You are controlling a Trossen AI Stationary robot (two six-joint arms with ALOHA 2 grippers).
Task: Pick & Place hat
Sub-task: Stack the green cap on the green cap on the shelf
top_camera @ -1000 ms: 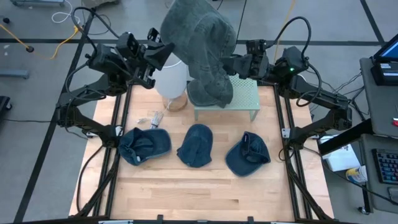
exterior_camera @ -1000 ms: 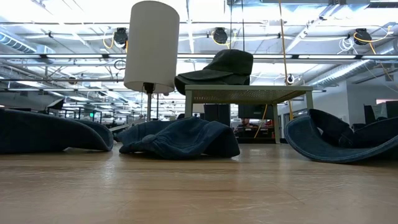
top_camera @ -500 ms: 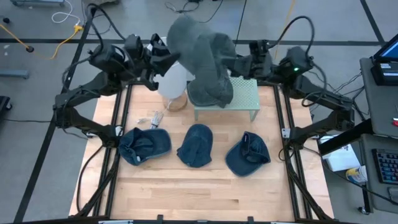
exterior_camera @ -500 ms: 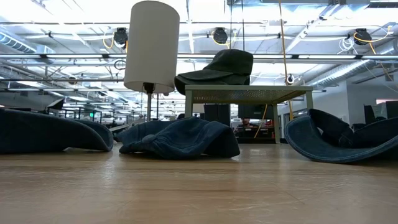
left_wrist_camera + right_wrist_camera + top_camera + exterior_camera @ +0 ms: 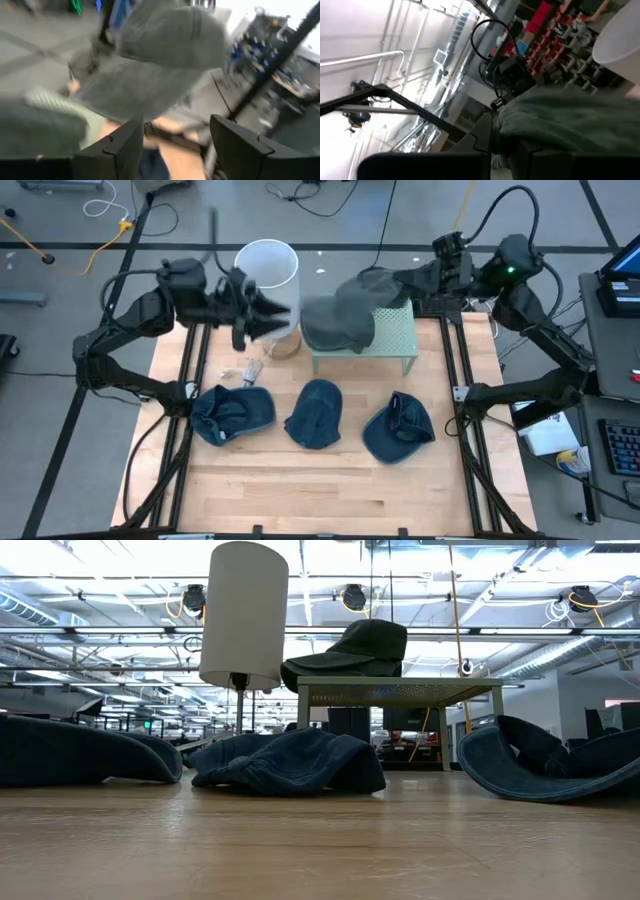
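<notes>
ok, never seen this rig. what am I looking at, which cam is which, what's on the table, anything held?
It is a robot with two dark arms at a wooden table. The top picture looks straight down. The third looks level across the tabletop. The second and fourth come from cameras on each arm's wrist.

At the back of the table stand a green stand and a white lamp. A grey-green hat lies on the stand. Three blue hats lie in a row in front: left, middle and right.

The right gripper is shut on a second grey-green hat's edge, and its own camera shows the fabric against its fingers. The left gripper is open beside the lamp, holding nothing.
</notes>
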